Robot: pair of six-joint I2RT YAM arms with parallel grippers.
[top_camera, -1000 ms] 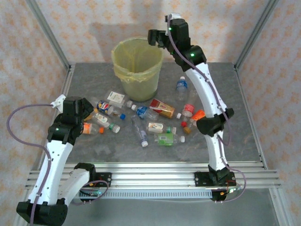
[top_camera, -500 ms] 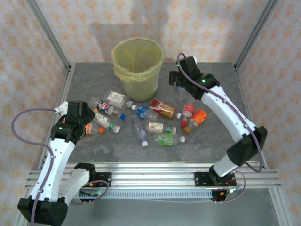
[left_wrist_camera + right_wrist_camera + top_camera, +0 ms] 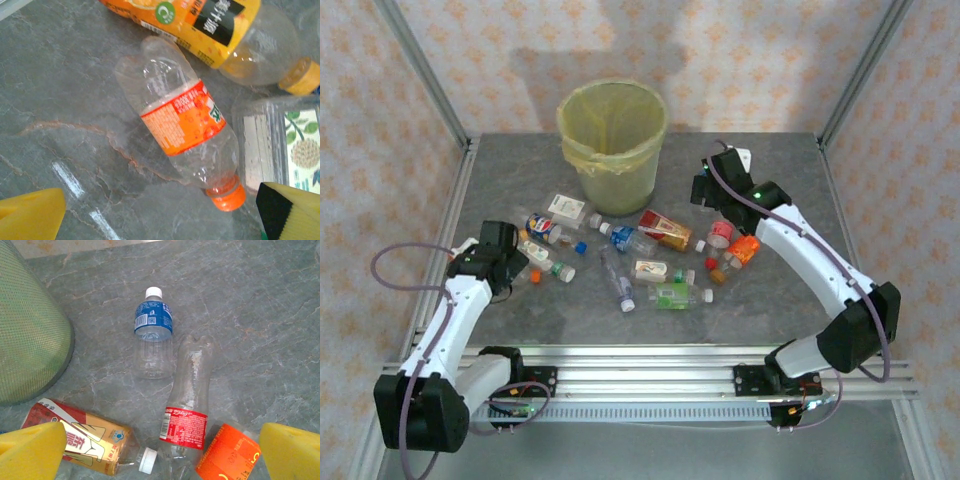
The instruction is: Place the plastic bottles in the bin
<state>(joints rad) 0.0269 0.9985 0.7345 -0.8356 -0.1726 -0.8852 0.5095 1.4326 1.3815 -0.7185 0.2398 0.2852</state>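
Several plastic bottles point(image 3: 650, 270) lie scattered on the grey table in front of the bin point(image 3: 615, 178), which is lined with a yellowish bag. My left gripper point(image 3: 513, 268) hangs open at the left end of the pile. In the left wrist view its yellow fingers point(image 3: 30, 215) straddle the capped end of a clear bottle with an orange label point(image 3: 182, 117). My right gripper point(image 3: 708, 200) is open well above the right side. Between its fingers point(image 3: 292, 450) lies a red-label bottle point(image 3: 187, 410), with a blue-label bottle point(image 3: 153, 335) beyond it.
An orange-wrapped bottle point(image 3: 227, 455) and a gold-and-red one point(image 3: 80, 437) flank the red-label bottle. The bin's wall point(image 3: 30, 335) rises at the right wrist view's left edge. A yellow-label bottle point(image 3: 215, 25) lies above the orange-label one. Metal posts point(image 3: 425, 75) frame the table.
The right arm has swung down from beside the bin's rim to well above the bottles on the right. The left arm has come down over the left end of the pile.
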